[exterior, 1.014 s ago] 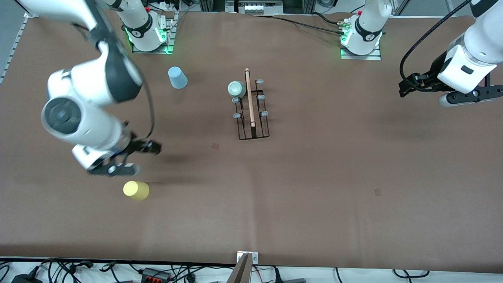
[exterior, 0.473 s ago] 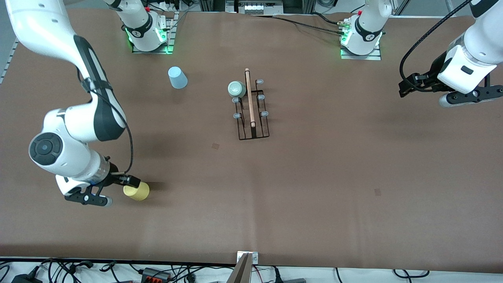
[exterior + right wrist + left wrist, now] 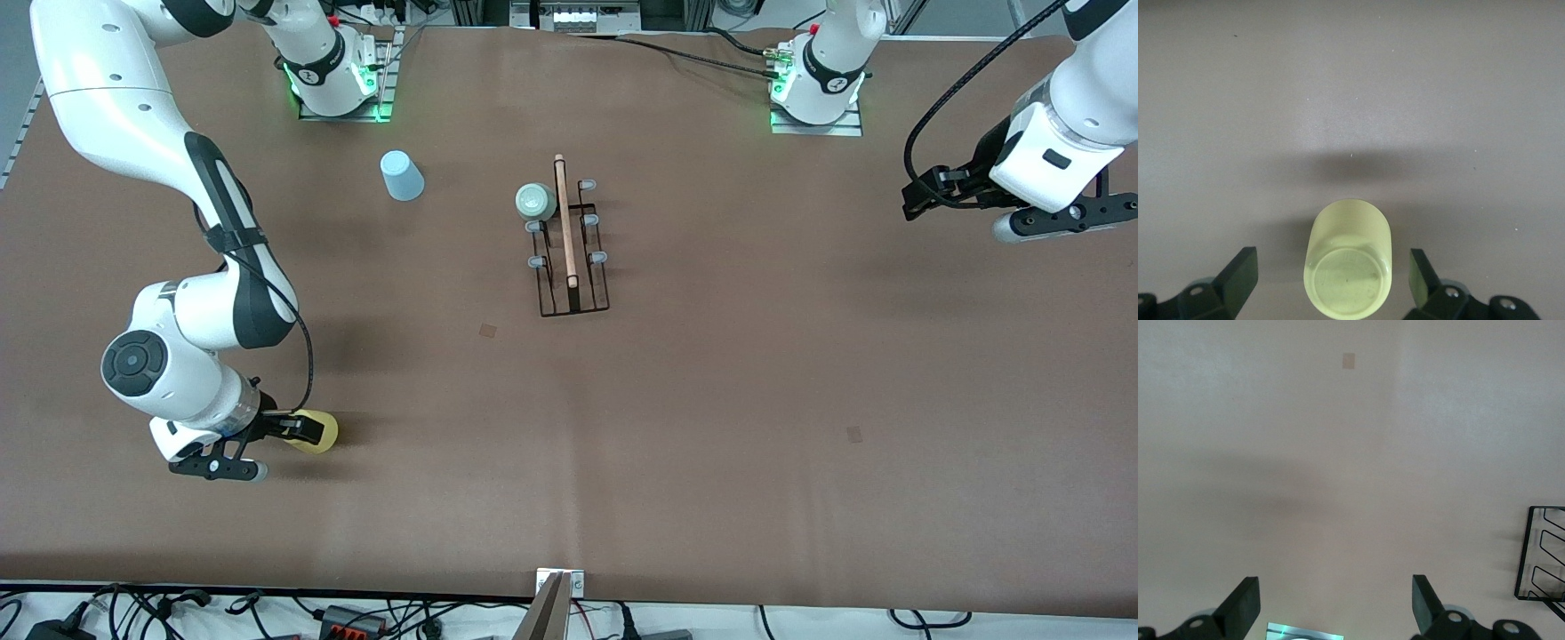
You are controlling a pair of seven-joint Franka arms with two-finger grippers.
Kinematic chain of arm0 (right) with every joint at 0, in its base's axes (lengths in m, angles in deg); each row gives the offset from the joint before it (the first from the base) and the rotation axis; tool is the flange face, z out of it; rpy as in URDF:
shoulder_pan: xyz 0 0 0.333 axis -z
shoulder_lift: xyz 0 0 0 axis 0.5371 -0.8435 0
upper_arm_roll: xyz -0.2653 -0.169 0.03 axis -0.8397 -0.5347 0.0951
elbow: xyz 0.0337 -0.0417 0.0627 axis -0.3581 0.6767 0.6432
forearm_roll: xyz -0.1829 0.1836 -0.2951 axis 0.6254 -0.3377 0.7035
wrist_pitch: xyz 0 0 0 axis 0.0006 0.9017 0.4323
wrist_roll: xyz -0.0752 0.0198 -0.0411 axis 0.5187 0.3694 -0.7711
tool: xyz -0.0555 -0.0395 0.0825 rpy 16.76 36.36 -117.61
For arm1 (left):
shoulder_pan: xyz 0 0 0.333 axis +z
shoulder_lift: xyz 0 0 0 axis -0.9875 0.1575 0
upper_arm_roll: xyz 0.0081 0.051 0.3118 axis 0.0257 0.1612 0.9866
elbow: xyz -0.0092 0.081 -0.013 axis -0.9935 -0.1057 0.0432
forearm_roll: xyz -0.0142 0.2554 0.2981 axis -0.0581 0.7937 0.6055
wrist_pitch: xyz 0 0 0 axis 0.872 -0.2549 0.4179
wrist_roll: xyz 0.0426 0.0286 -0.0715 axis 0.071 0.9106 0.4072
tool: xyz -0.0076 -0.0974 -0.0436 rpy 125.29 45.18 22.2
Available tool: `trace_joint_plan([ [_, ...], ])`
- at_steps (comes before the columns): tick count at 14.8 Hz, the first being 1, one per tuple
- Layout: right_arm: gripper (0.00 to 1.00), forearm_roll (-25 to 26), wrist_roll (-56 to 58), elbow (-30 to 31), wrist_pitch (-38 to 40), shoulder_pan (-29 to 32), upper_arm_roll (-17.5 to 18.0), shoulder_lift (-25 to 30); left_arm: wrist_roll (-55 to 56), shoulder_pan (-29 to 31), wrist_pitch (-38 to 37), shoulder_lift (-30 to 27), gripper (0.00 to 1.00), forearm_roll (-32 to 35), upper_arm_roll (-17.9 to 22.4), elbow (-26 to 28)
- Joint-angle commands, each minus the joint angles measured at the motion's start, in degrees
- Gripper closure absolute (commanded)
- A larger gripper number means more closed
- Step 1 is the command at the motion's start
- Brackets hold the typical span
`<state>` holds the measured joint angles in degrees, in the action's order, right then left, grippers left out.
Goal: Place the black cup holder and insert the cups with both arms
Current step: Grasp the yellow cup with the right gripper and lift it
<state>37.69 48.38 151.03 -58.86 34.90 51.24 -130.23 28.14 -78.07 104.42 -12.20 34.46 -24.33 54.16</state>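
Observation:
The black cup holder [image 3: 571, 240] stands mid-table with a mint green cup [image 3: 534, 201] on one of its pegs. A light blue cup [image 3: 402, 175] stands upside down near the right arm's base. The yellow cup [image 3: 318, 432] stands upside down toward the right arm's end, nearer the front camera than the holder. My right gripper [image 3: 298, 430] is low over the table, open, its fingers still above the yellow cup [image 3: 1349, 263] without touching it. My left gripper [image 3: 923, 191] waits open and empty over the left arm's end; a corner of the holder [image 3: 1541, 553] shows in its wrist view.
Two small square patches [image 3: 488, 330] [image 3: 854, 434] mark the brown table cover. A metal bracket [image 3: 558, 587] and cables sit at the table edge nearest the front camera. The arm bases [image 3: 338, 76] [image 3: 818, 84] stand along the edge farthest from that camera.
The right arm has swung down from above the table to the yellow cup, so its open fingers are now just above the cup. The left arm has not moved.

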Motion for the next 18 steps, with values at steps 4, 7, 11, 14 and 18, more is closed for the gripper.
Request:
trace_joint_plan([
  [4,0.0,0.83,1.36,-1.04,-0.74,0.84,0.52,-1.69,-1.47,0.03,-0.58,0.52,0.0,-0.91,0.3,-1.28],
  [7,0.0,0.75,1.36,-0.95,-0.3,0.84,0.52,-1.95,-1.47,0.03,-0.58,0.52,0.0,-0.91,0.3,-1.28],
  [11,0.0,0.3,1.45,-1.04,0.05,1.11,0.52,-3.09,-1.47,0.03,-0.58,0.52,0.0,-0.91,0.3,-1.28],
  [14,0.0,0.39,1.63,-1.04,0.05,1.11,0.52,-3.62,-1.47,0.03,-0.58,0.61,0.0,-0.91,0.3,-1.28],
  [18,0.26,0.31,2.77,-1.13,0.14,1.11,0.52,-3.62,-1.47,0.03,-0.58,0.52,0.0,-0.91,0.3,-1.28],
])
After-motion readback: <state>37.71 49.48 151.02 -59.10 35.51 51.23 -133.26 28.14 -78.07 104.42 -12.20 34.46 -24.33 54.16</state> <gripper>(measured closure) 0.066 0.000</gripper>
